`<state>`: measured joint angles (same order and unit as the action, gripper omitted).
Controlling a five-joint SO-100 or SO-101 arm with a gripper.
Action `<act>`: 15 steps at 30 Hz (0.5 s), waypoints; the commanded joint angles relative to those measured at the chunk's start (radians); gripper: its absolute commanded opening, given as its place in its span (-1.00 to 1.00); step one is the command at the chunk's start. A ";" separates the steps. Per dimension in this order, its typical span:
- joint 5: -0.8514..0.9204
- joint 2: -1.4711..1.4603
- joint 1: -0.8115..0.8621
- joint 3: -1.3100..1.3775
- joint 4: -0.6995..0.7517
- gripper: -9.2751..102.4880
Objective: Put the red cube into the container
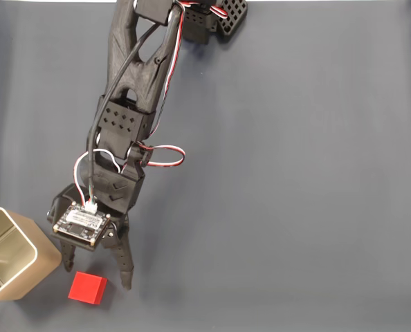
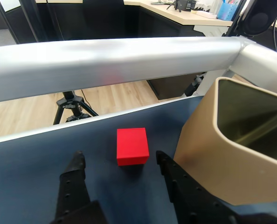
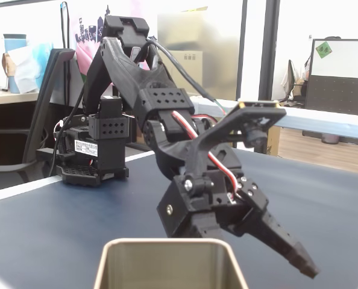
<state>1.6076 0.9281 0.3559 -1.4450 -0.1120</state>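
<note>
A dark blue-grey mat covers the counter (image 1: 316, 173), and past its far edge the wrist view shows a wooden floor, a black tripod (image 2: 73, 105) and office desks behind a thick silver rail (image 2: 110, 60). The black arm (image 1: 133, 90) reaches from the top of a fixed view down toward the lower left, a small circuit board (image 1: 81, 223) riding on its wrist and red-and-white wires (image 1: 165, 155) looping beside it. The claw (image 1: 97, 275) is spread wide and holds nothing; in the wrist view its two dark fingers (image 2: 176, 182) stand well apart on either side of the picture's lower middle. The red cube (image 1: 88, 288) rests on the mat just ahead of the fingertips and between their lines, close to them but not touching either one; in the wrist view the cube (image 2: 132, 146) sits a little beyond the tips, roughly centred in the gap. The container (image 1: 15, 254), a gold-beige tin with rounded corners and a shiny inside, stands upright just to the left of the cube in that fixed view, and at the right of the wrist view its wall (image 2: 199, 154) rises near the right finger. In another fixed view the container's pale rim (image 3: 167, 243) fills the near bottom edge, with the claw (image 3: 290, 250) hanging low behind it.
</note>
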 commanded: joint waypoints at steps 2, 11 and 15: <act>0.020 -0.009 0.032 0.086 -0.018 -0.20; 0.008 -0.063 0.043 0.229 0.141 -0.22; -0.006 -0.091 0.041 0.287 0.202 -0.22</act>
<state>1.6153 0.8237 0.3927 -1.2364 0.0644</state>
